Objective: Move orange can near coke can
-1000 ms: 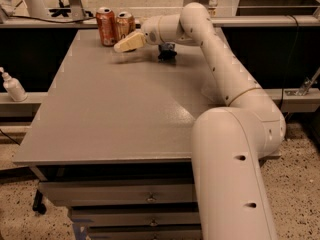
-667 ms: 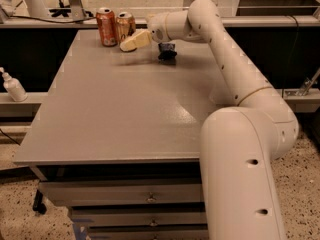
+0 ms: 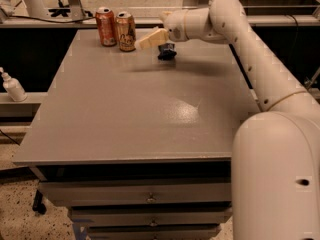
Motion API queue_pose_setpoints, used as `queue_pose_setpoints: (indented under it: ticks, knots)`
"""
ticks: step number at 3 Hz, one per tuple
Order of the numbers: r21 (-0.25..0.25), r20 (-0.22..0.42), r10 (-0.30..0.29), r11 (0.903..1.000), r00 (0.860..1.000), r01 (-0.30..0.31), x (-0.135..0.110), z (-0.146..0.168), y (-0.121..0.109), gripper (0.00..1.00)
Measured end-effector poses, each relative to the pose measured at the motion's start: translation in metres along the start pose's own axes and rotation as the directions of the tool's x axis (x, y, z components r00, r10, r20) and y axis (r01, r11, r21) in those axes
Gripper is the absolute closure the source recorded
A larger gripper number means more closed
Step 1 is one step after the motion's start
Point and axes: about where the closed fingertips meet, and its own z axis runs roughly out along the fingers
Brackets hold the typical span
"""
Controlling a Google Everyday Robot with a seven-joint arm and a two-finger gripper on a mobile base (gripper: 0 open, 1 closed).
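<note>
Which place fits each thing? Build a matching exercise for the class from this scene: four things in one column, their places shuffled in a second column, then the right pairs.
Things
1. coke can
2. orange can
3. gripper
4. white bottle

Places
A. off the table, low at the picture's left edge
B. on the table's far end, the leftmost of the two cans
C. over the table's far end, just right of both cans
D. standing between the other can and the arm's tip

Pairs: 1-B, 2-D, 3-C, 4-A
</note>
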Motion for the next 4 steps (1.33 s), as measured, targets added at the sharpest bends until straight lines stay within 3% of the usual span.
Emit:
queue_pose_setpoints:
  ticks: [2,3,4]
  knots:
    - [-0.03,0.067,-0.029,0.9991,0.997,0.031,0.0,-0.075,0.011,0.0]
    - [-0.084,0.103,-0.063,0.9939,0.993,0.072,0.001,-0.138,0.004,0.0]
    - [-0.085,0.107,-0.074,0.9929,0.992,0.083,-0.004,-0.141,0.004,0.0]
